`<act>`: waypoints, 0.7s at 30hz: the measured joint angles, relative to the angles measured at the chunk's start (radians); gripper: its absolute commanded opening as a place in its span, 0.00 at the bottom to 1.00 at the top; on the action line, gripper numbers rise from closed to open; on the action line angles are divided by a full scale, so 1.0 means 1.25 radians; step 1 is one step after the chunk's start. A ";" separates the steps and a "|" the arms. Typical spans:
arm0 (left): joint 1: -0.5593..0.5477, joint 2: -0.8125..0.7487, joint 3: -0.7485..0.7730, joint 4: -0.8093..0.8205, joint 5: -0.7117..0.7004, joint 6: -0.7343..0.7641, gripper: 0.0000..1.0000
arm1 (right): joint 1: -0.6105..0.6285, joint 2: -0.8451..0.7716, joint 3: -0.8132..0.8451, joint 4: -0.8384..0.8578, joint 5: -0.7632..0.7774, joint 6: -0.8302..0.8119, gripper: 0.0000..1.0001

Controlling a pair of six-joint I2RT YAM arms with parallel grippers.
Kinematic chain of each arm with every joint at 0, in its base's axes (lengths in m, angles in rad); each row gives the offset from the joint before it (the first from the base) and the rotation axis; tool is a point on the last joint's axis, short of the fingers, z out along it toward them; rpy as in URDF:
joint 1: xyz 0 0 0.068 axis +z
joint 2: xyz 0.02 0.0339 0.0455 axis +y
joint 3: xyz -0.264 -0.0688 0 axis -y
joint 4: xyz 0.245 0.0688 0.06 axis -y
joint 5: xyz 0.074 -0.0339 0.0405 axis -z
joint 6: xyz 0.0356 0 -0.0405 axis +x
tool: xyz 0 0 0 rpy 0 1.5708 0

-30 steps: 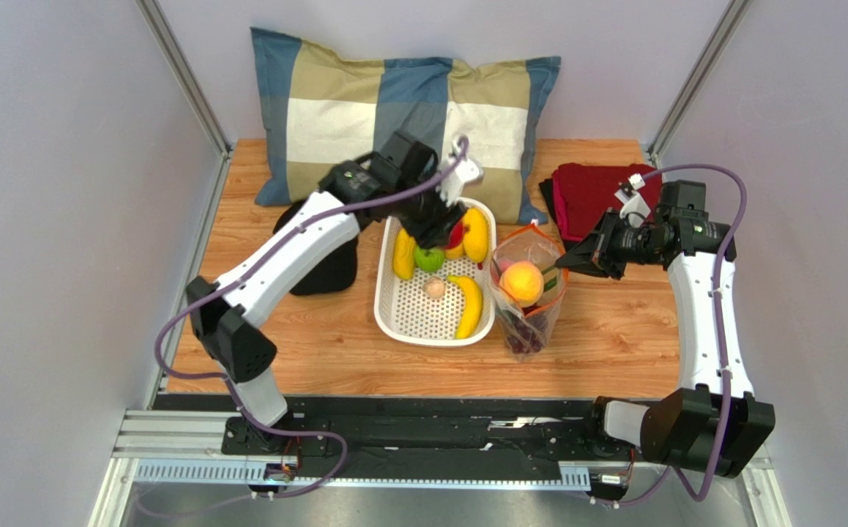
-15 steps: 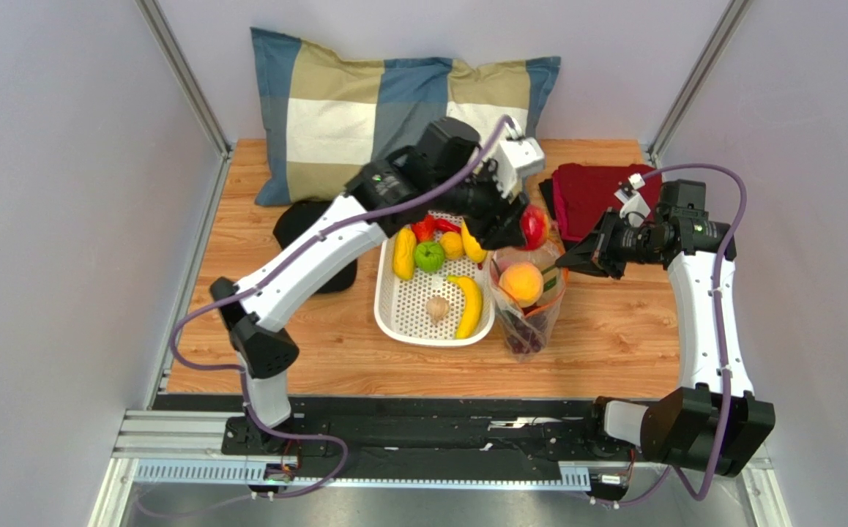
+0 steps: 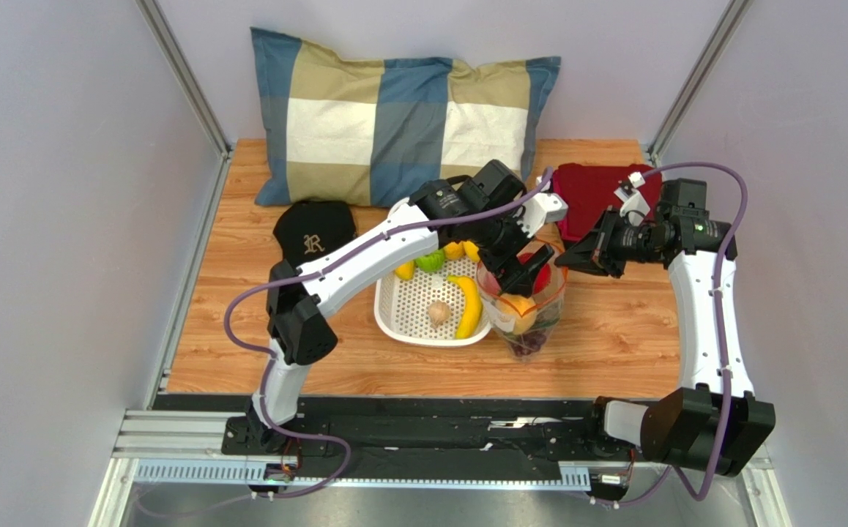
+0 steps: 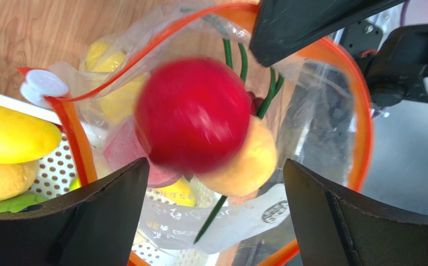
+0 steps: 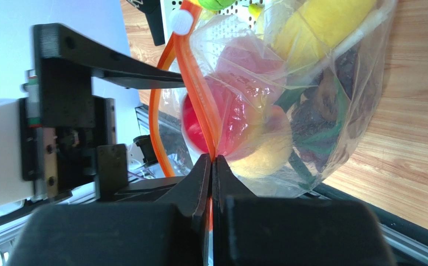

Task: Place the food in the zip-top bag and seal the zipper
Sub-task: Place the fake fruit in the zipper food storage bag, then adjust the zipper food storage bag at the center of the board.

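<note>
The clear zip-top bag (image 3: pixel 527 313) stands upright just right of the white basket, mouth open. My right gripper (image 5: pixel 212 159) is shut on the bag's orange-red zipper (image 5: pixel 199 88), holding that edge up. Directly over the mouth hovers my left gripper (image 4: pixel 216 166), open, with nothing between its fingers (image 4: pixel 110 210). Below it a red apple (image 4: pixel 194 116), blurred, is dropping loose into the bag onto an orange fruit (image 4: pixel 249 163) and green scallions (image 4: pixel 243 58). Through the bag wall the apple (image 5: pixel 227 119) and dark grapes (image 5: pixel 322 111) show. More food (image 3: pixel 468 307) lies in the basket.
The white perforated basket (image 3: pixel 387 313) holds bananas, a green apple (image 3: pixel 431 261) and a small pale bulb (image 3: pixel 437 313). A black cap (image 3: pixel 310 233) lies to its left, a checked pillow (image 3: pixel 395 110) behind, and a red cloth (image 3: pixel 599 184) at the back right.
My left arm swung right from the basket to over the bag, carrying the red apple, then opened; the apple has left the fingers. The right gripper has not moved.
</note>
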 measured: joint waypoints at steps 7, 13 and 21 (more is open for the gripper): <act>0.010 -0.077 0.014 -0.012 -0.021 0.029 0.97 | 0.000 -0.001 0.000 -0.005 -0.001 -0.012 0.00; 0.063 -0.270 -0.086 0.024 -0.056 0.038 0.89 | -0.002 -0.011 0.000 -0.005 -0.001 -0.017 0.00; 0.097 -0.139 -0.086 0.019 0.033 -0.002 0.82 | -0.012 -0.083 -0.036 -0.004 -0.003 -0.017 0.00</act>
